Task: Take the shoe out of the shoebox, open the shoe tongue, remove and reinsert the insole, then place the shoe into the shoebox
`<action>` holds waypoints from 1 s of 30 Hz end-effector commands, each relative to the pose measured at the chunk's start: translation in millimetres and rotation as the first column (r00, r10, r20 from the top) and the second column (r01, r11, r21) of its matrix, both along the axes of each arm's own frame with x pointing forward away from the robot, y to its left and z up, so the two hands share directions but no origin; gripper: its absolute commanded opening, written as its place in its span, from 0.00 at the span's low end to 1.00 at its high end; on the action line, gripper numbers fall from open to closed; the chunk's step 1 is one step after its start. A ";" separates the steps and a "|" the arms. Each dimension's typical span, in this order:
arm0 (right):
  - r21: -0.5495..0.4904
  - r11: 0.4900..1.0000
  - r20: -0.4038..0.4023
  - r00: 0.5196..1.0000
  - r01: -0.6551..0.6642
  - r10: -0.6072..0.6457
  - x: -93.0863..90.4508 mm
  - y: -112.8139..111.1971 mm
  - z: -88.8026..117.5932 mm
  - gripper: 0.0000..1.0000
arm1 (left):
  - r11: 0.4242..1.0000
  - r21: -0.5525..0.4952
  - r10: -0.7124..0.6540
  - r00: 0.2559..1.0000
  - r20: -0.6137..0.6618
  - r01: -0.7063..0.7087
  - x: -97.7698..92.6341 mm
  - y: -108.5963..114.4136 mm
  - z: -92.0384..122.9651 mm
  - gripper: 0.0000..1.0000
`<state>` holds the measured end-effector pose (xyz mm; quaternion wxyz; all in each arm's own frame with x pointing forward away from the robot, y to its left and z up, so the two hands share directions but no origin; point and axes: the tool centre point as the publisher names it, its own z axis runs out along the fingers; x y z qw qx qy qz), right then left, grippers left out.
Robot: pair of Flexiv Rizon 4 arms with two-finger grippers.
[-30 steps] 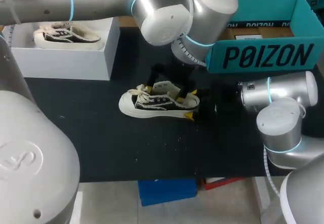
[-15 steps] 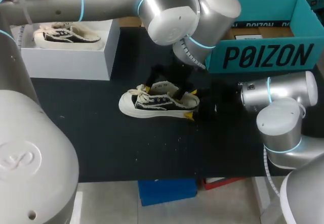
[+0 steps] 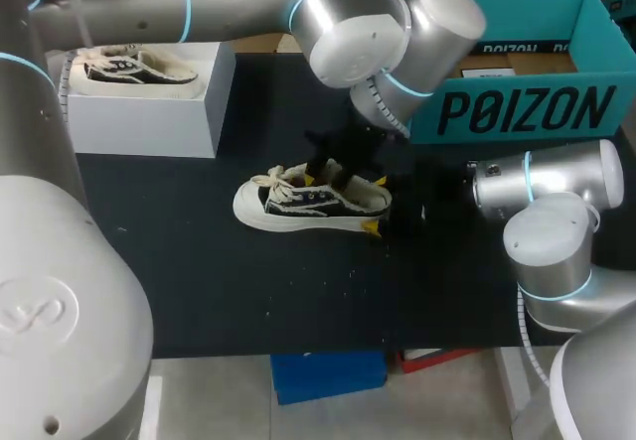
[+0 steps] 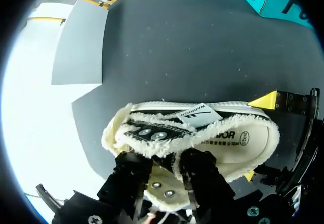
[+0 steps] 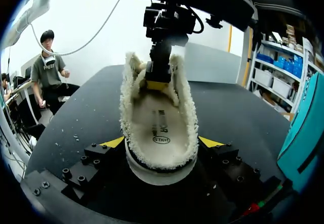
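At the far left, a white box carries a second shoe, well apart from the work. The shoe in hand stands upright on the dark table near its middle, toe to the left, out of the shoebox. The left gripper comes down into the shoe's throat just behind the laces. From the wrist views I cannot tell whether it is closed on the fleecy edge or only straddles it. The insole lies flat inside, so I judge the removal not yet done.

To the right, the right gripper stands wide, with a yellow tip pressed to each side of the heel, holding the shoe down. Beyond it, at the far right, the teal shoebox waits, open.

The risks, as I see them:
- The heel hold looks low and shallow, so an upward pull at the throat could tip the toe up or drag the shoe free
- The thick fleece may be caught in place of the insole
- The loose laces near the toe could snag on a retreat
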<state>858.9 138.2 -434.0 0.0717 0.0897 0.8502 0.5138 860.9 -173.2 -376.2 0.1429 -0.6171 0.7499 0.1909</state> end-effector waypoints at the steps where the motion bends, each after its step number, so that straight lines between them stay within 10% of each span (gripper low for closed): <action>1: -0.001 1.000 -0.001 1.000 0.002 -0.002 -0.4 0.5 -1.2 0.00 | 1.000 0.002 -0.002 1.000 0.006 0.002 -1.5 -0.7 3.2 0.00; 30: -0.001 1.000 -0.001 1.000 0.002 -0.002 -0.4 0.5 -1.2 0.00 | 0.999 -0.043 0.038 0.988 0.151 -0.032 -7.3 20.4 53.1 0.00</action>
